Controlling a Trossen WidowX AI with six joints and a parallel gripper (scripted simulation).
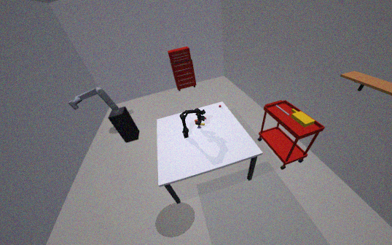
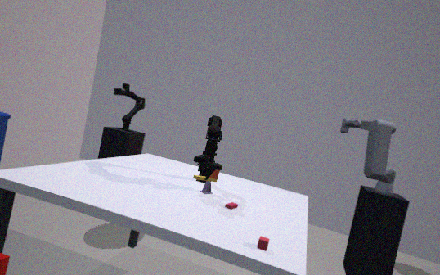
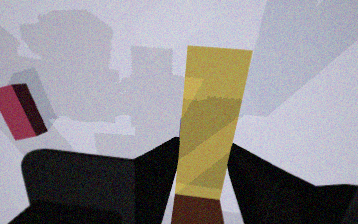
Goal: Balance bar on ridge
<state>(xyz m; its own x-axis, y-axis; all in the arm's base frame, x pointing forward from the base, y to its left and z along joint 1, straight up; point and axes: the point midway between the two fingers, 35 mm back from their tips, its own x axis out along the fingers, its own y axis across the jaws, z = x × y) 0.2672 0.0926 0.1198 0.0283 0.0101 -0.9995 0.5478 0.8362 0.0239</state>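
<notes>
The yellow bar (image 1: pixel 202 124) (image 2: pixel 199 178) (image 3: pixel 211 90) carries an orange-red block (image 2: pixel 214 175) (image 3: pixel 197 211) at one end. My gripper (image 3: pixel 202 146) is shut on the bar, one black finger on each side, and holds it above the table, looking roughly level. The purple ridge (image 1: pixel 199 127) (image 2: pixel 207 188) stands on the white table (image 1: pixel 183 157) (image 2: pixel 140 192) directly below the bar. In the exterior view its top comes very close to the bar's underside; I cannot tell whether they touch. In the wrist view the bar hides nearly all of the ridge.
A flat red block (image 2: pixel 231 205) (image 3: pixel 14 112) lies on the table near the ridge. A red cube (image 1: pixel 220 106) (image 2: pixel 263 243) sits near a table corner. Off the table stand a red cart (image 1: pixel 283 146) and a grey arm on a black pedestal (image 1: pixel 124 125) (image 2: pixel 374 229).
</notes>
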